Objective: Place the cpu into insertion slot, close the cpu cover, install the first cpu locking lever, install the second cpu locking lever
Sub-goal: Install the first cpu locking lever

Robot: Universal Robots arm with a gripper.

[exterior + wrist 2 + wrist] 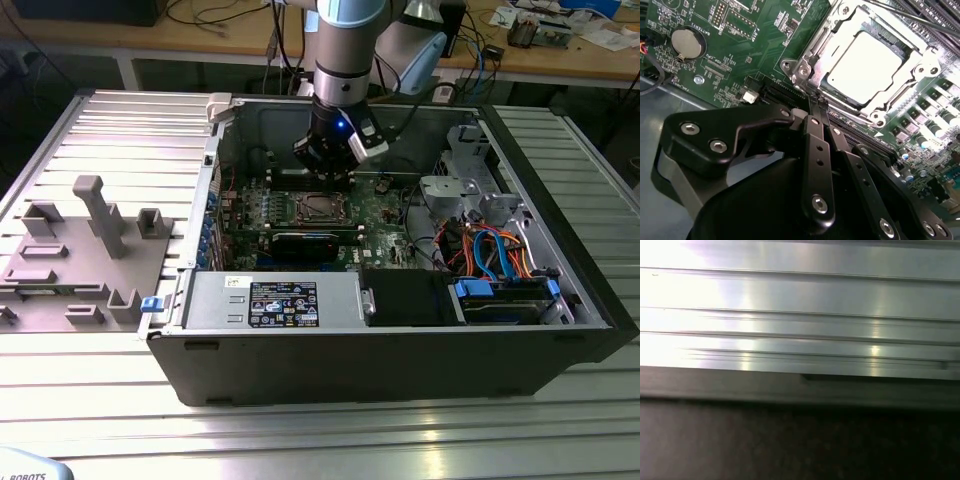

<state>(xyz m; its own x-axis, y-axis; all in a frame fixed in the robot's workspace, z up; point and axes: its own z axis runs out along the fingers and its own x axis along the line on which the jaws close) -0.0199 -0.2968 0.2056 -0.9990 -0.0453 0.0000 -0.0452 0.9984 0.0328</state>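
Hovering claw (816, 107) fingers together, empty | cpu (866, 62) seated in insertion slot (805, 70) | cpu cover (920, 75) down

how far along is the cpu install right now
Done: the cpu sits in the insertion slot, with the cpu cover down around it. In hand: the gripper is at the socket's edge, holding nothing visible. Left: whether either locking lever is latched cannot be told.
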